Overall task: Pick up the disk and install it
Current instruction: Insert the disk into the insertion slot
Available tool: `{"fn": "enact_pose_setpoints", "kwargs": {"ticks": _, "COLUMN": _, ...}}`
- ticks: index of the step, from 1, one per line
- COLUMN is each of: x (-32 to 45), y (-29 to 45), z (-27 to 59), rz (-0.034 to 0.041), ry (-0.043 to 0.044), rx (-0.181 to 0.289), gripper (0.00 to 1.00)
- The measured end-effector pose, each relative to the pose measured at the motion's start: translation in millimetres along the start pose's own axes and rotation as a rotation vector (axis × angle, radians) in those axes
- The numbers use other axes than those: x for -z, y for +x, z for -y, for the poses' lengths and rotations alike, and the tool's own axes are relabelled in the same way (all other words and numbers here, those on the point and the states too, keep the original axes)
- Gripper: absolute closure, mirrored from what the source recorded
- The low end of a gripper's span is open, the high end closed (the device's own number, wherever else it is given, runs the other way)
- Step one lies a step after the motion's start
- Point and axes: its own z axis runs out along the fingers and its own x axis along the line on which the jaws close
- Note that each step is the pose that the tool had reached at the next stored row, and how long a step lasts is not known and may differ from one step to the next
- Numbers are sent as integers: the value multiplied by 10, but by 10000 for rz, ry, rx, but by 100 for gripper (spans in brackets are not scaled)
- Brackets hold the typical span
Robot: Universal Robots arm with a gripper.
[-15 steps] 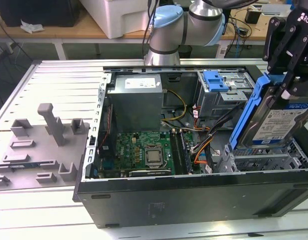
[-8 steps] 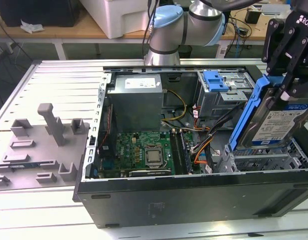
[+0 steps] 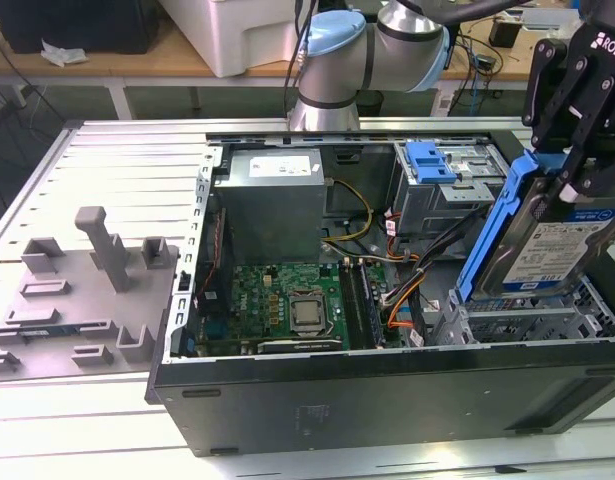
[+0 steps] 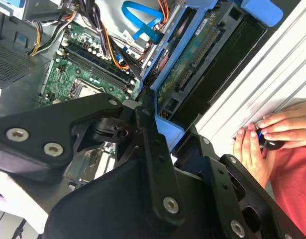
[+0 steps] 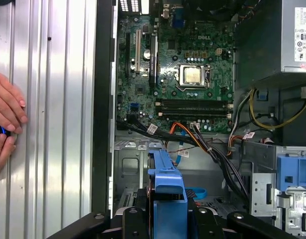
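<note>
The disk (image 3: 559,248), a silver drive with a white-and-blue label in a blue carrier bracket, hangs tilted on edge over the drive cage (image 3: 527,322) at the front corner of the open computer case, on the exterior view's right. My gripper (image 3: 564,172) is shut on its upper edge. In the second wrist view the black fingers (image 4: 149,130) clamp the blue bracket (image 4: 170,130), and the disk's green circuit side (image 4: 192,64) shows beyond them. In the first wrist view the blue bracket (image 5: 167,184) sits between the fingers over the cage floor.
The case holds a motherboard (image 3: 287,295), a power supply (image 3: 272,200), loose cables (image 3: 412,290) beside the cage, and another blue carrier (image 3: 432,160) in a rear bay. Grey fixture blocks (image 3: 107,255) stand on the exterior view's left. A person's hands (image 4: 264,134) rest on the ribbed table beside the case.
</note>
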Motion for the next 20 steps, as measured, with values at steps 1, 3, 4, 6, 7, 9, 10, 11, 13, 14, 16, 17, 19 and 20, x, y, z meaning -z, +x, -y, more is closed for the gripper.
{"fn": "enact_pose_setpoints", "kwargs": {"ticks": 1, "x": -1, "y": 0, "z": 0, "rz": -1, "ry": 0, "rx": 0, "gripper": 63}}
{"fn": "enact_pose_setpoints", "kwargs": {"ticks": 3, "x": -4, "y": 0, "z": 0, "rz": 0, "ry": 0, "rx": 0, "gripper": 63}}
{"fn": "enact_pose_setpoints", "kwargs": {"ticks": 4, "x": -6, "y": 0, "z": 2, "rz": -1, "ry": 0, "rx": 1, "gripper": 63}}
{"fn": "enact_pose_setpoints", "kwargs": {"ticks": 6, "x": -8, "y": 0, "z": 3, "rz": -1, "ry": 0, "rx": 0, "gripper": 63}}
{"fn": "enact_pose_setpoints", "kwargs": {"ticks": 7, "x": -9, "y": 0, "z": 6, "rz": -1, "ry": 0, "rx": 1, "gripper": 63}}
{"fn": "enact_pose_setpoints", "kwargs": {"ticks": 9, "x": -11, "y": 0, "z": 7, "rz": -1, "ry": 0, "rx": 1, "gripper": 63}}
{"fn": "enact_pose_setpoints", "kwargs": {"ticks": 10, "x": -13, "y": 0, "z": 7, "rz": -1, "ry": 0, "rx": 1, "gripper": 63}}
{"fn": "enact_pose_setpoints", "kwargs": {"ticks": 11, "x": -14, "y": 0, "z": 8, "rz": 0, "ry": 1, "rx": 1, "gripper": 63}}
{"fn": "enact_pose_setpoints", "kwargs": {"ticks": 13, "x": -16, "y": 0, "z": 8, "rz": 1, "ry": 0, "rx": 1, "gripper": 63}}
{"fn": "enact_pose_setpoints", "kwargs": {"ticks": 14, "x": -19, "y": 0, "z": 8, "rz": 1, "ry": 0, "rx": 1, "gripper": 63}}
{"fn": "enact_pose_setpoints", "kwargs": {"ticks": 16, "x": -23, "y": 0, "z": 8, "rz": -1, "ry": 0, "rx": 1, "gripper": 63}}
{"fn": "enact_pose_setpoints", "kwargs": {"ticks": 17, "x": -26, "y": 0, "z": 8, "rz": 1, "ry": 0, "rx": 1, "gripper": 63}}
{"fn": "enact_pose_setpoints", "kwargs": {"ticks": 19, "x": -31, "y": 0, "z": 8, "rz": -1, "ry": 0, "rx": 1, "gripper": 63}}
{"fn": "enact_pose_setpoints", "kwargs": {"ticks": 20, "x": -32, "y": 0, "z": 9, "rz": -1, "ry": 0, "rx": 1, "gripper": 63}}
